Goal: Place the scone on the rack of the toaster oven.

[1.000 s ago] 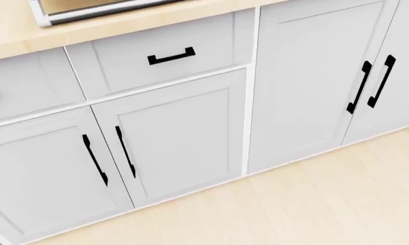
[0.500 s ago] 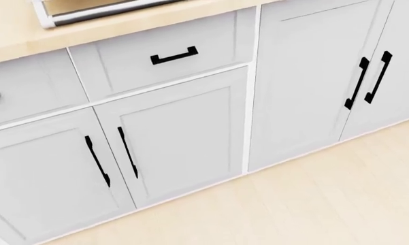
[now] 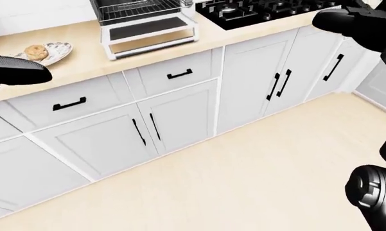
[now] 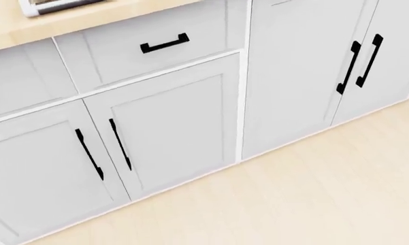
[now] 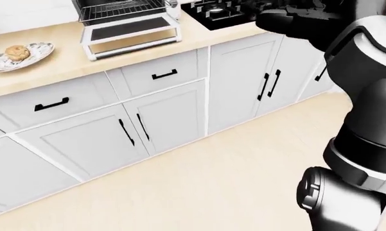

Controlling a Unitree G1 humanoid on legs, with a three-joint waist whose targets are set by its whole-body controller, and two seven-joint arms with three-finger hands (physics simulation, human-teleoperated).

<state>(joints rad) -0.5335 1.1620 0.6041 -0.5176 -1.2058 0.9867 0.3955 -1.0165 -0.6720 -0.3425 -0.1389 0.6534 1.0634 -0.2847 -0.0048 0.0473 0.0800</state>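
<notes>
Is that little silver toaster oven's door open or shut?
Open: the silver toaster oven has its glass door folded down flat, and its wire rack shows.

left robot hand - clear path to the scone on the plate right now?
Probably yes. The left robot hand hovers just below the scone in the left-eye view, and nothing stands between them on the counter. The scone lies uncovered on its plate. Depth between them is unclear.

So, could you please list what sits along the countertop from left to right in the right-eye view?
Plate with the scone → toaster oven, door open → black stove.
</notes>
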